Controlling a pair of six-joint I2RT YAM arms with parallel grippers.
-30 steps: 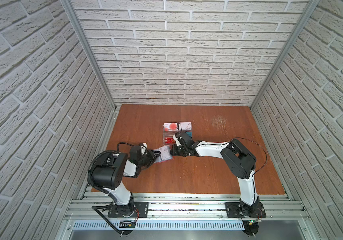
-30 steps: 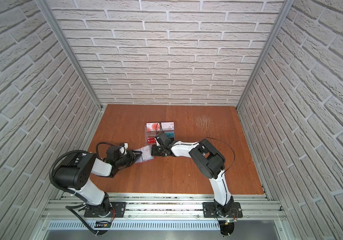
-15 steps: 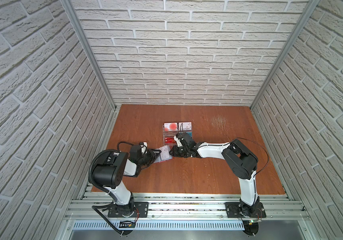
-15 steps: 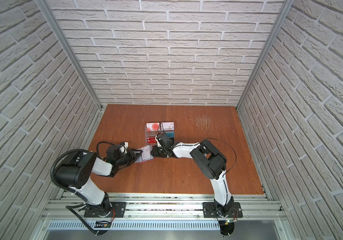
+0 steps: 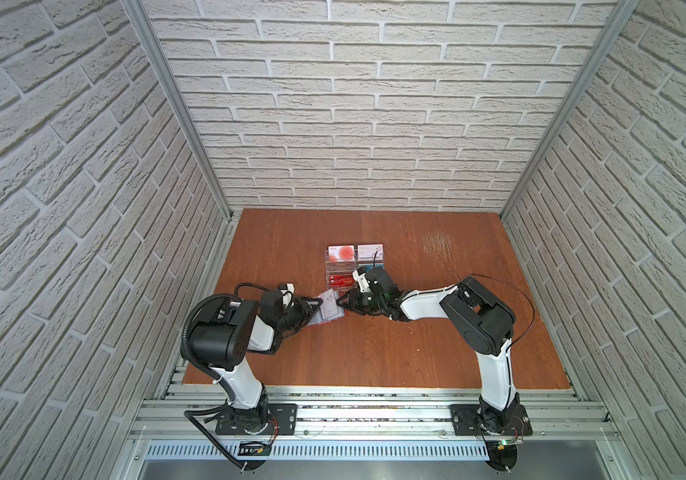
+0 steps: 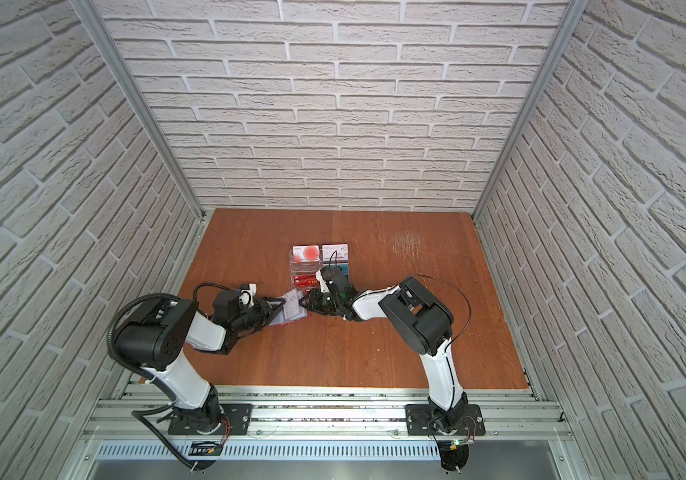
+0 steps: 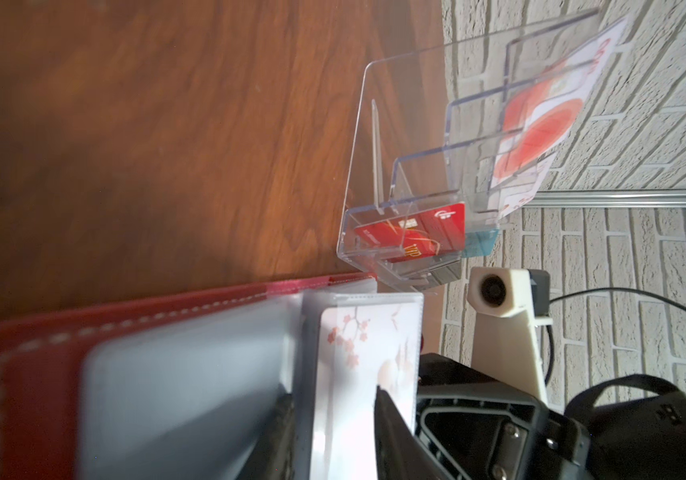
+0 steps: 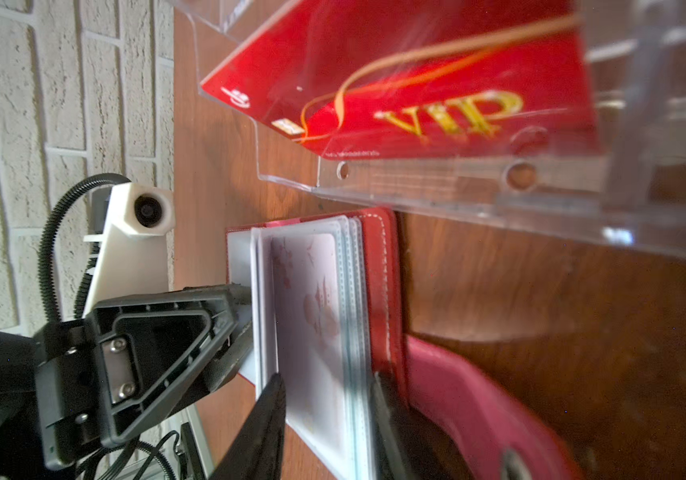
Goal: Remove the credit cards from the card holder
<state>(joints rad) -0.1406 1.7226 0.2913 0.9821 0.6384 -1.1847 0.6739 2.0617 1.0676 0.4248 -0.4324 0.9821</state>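
Red stitched leather-like card holder lay open on brown wooden table, just beside clear acrylic tiered rack. Jaws of right gripper part-open astride clear plastic sleeves holding white blossom-print card. Left gripper at sleeve edge, grip unclear. Risk: pinch catching sleeve along with card, dragging holder.

The 2 arms pair white link shells with bulky black joint housings. The left arm carries a ribbed black hose; the right arm, a thin black cable. 2 silver screws stud the left gripper's black frame, beside a white camera mount.
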